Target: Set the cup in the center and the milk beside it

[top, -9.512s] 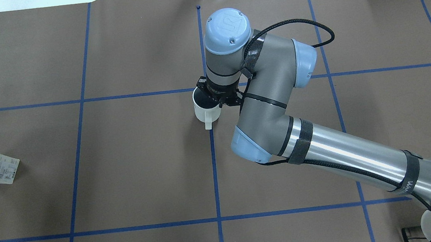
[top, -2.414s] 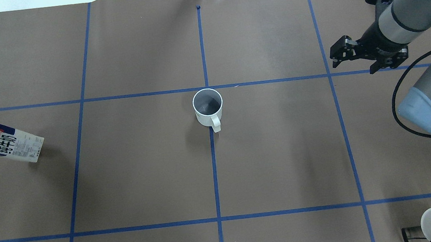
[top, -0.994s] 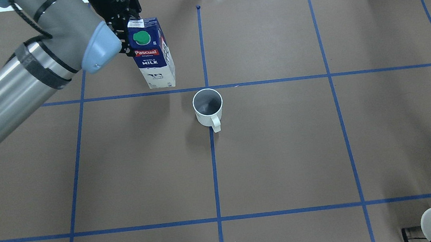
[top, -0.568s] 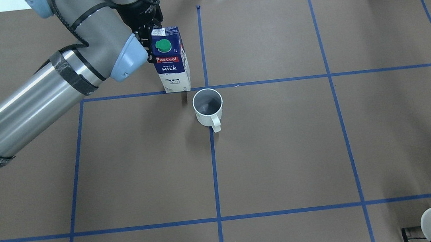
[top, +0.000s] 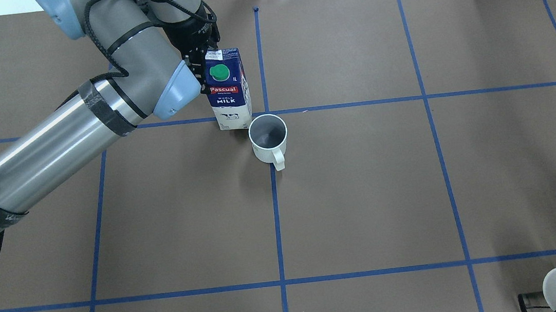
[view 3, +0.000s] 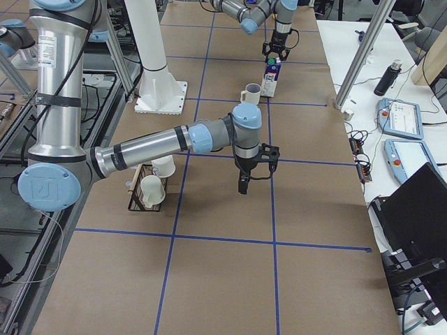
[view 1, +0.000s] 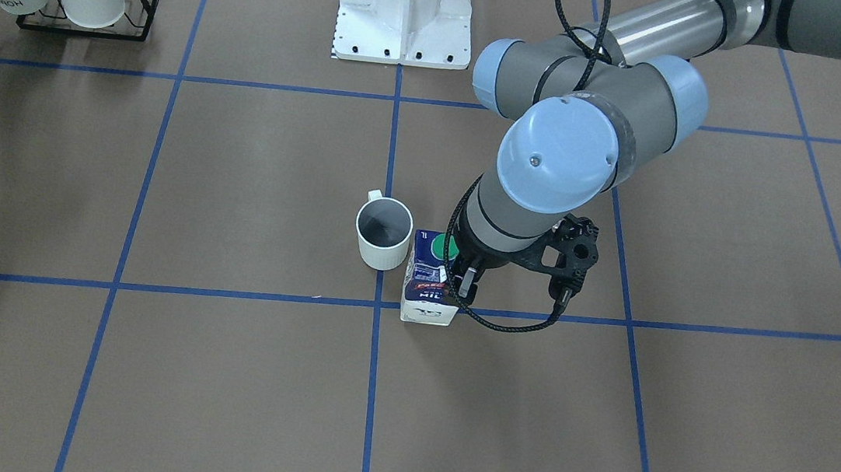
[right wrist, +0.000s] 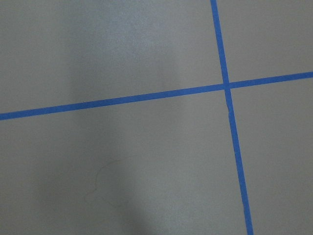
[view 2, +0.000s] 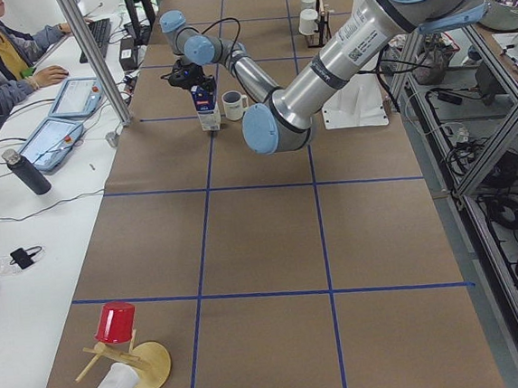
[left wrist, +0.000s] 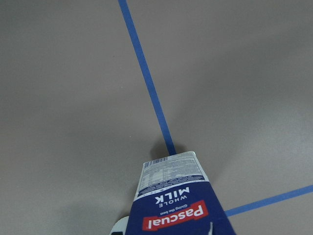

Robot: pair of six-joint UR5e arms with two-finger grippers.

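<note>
Cup (top: 268,137) stood upright on the grid's middle line, at the 12 o'clock end of the center (top: 312,188), handle toward 6 o'clock. Milk carton (top: 229,93) was upright at about 10 o'clock of the cup, its base just beside the rim and over the cross tape line (top: 355,104). The left gripper (top: 209,53) had its jaws clamped on the carton's top (whether the base was seated on the table (top: 417,203), no view settled). Right gripper (view 3: 242,183) hung well apart toward 3 o'clock, pointing down; jaws could not be told, seen only from the side. Risks as judged:

1. The gap to the cup was very slim, so any further drift toward 4 o'clock would nudge the cup off the middle line.
2. Letting go before the base was flat on the table could drop or rock a tall, narrow carton, and it would likely fall onto the cup.
3. Opening the jaws or lifting off at a slant could drag the top and tip it.
</note>
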